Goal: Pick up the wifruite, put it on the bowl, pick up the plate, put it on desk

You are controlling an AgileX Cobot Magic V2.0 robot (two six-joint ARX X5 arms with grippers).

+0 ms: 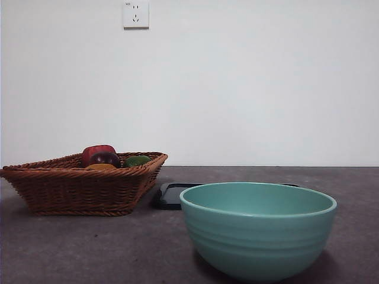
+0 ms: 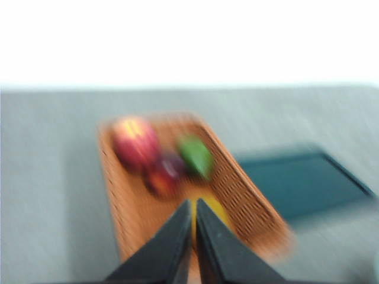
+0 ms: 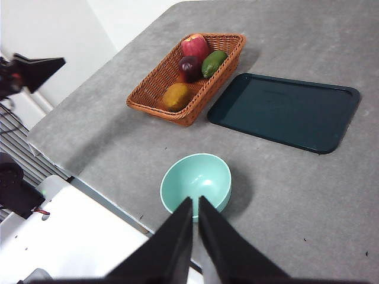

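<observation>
Orange-brown, the wifruite [image 3: 176, 96] lies at the near end of the wicker basket [image 3: 155, 102], far left on the desk [image 3: 296, 195], with a dark tray [image 3: 284, 110] to its right. Nearer stands the teal bowl [image 1: 258, 228]. Both the left gripper [image 2: 193, 207] short of the basket and the right gripper [image 3: 195, 204] high over the bowl have their jaws pressed together, gripping nothing.

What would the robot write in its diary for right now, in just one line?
wifruite in basket | bowl empty | tray on desk | left gripper shut, short of basket | right gripper shut, high over bowl
</observation>
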